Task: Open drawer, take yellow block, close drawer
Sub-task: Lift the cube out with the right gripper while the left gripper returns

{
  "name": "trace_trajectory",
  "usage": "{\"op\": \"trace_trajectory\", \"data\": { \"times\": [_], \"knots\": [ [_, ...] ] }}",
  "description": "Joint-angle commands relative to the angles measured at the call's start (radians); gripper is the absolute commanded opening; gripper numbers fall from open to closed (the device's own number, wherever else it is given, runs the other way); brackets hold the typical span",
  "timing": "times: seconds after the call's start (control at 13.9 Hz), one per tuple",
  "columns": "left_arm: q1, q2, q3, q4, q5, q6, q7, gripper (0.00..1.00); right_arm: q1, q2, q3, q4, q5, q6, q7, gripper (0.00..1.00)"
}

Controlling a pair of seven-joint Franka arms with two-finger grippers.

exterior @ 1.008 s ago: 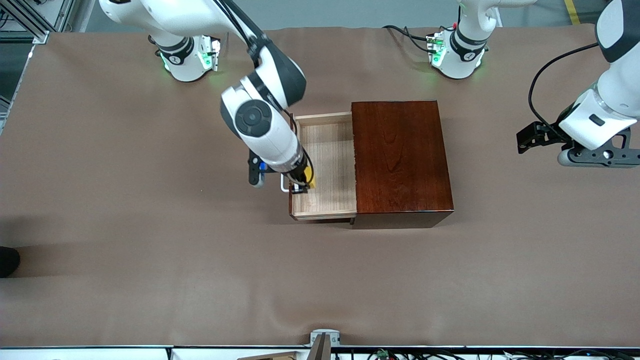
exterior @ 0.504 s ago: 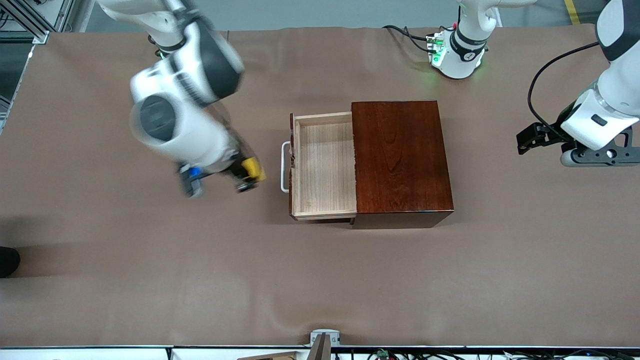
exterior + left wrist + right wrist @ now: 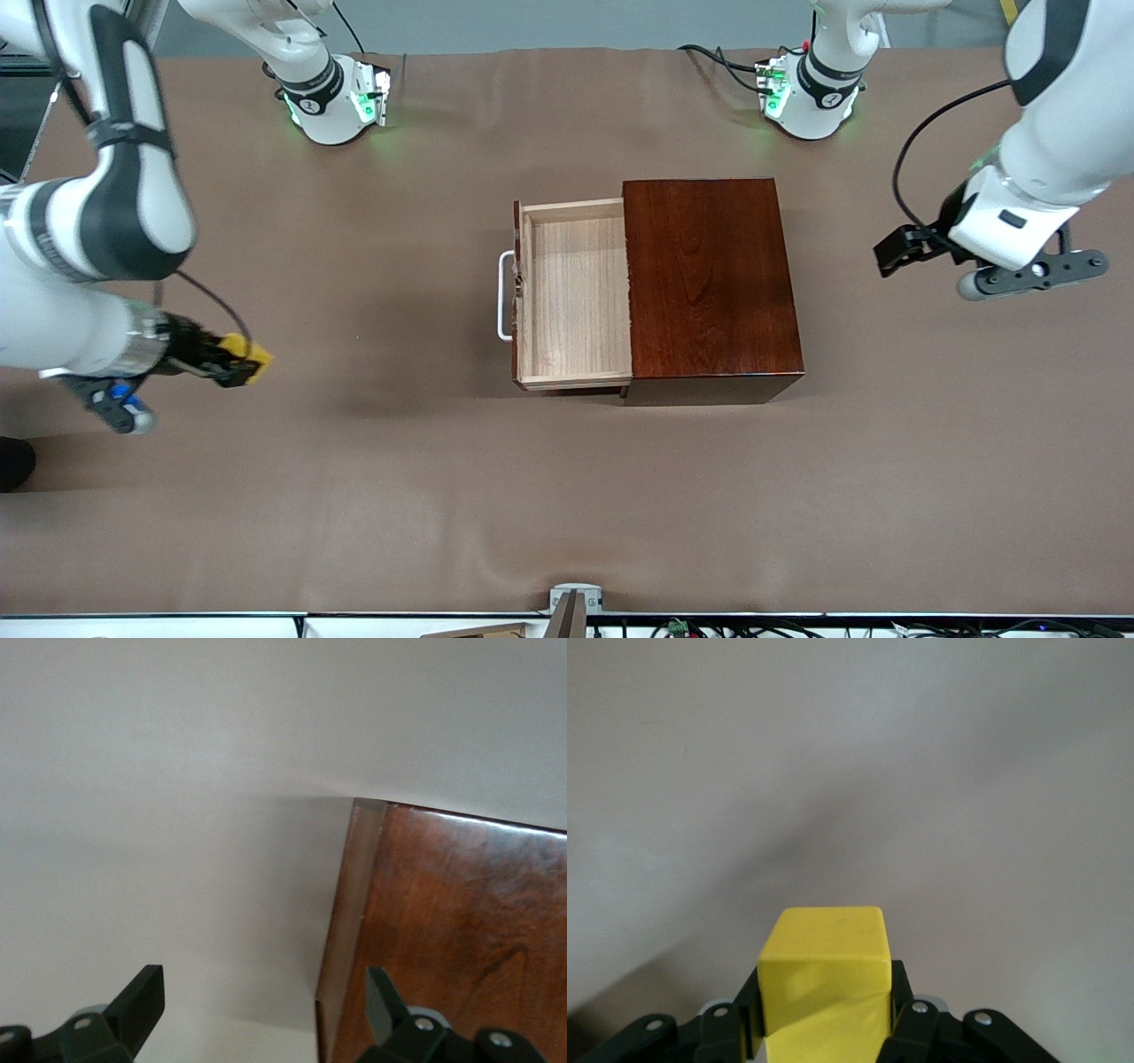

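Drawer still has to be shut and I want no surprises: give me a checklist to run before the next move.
1. Yellow block gripped in right claw: ok.
2. Block is out of the drawer: ok.
3. Drawer closed: not ok, it stands pulled out of the wooden box.
4. Handle free of both arms: ok.
5. Left claw open, over the table by the box: ok.
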Motion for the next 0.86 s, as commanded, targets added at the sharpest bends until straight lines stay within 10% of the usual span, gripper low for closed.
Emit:
{"op": "trace_trajectory", "data": {
  "times": [0.0,0.79],
  "knots": [
    [-0.004,0.088,-0.079,0.095,-0.001,-0.014,-0.169,1.00,-0.078,0.001,0.023,-0.097,-0.027,0.123,-0.205,0.13],
    [-0.346,0.394,-0.127,0.319,-0.003,0.062,-0.858,1.00,-0.161,0.171,0.024,-0.244,-0.024,0.465,-0.578,0.14]
  ]
}}
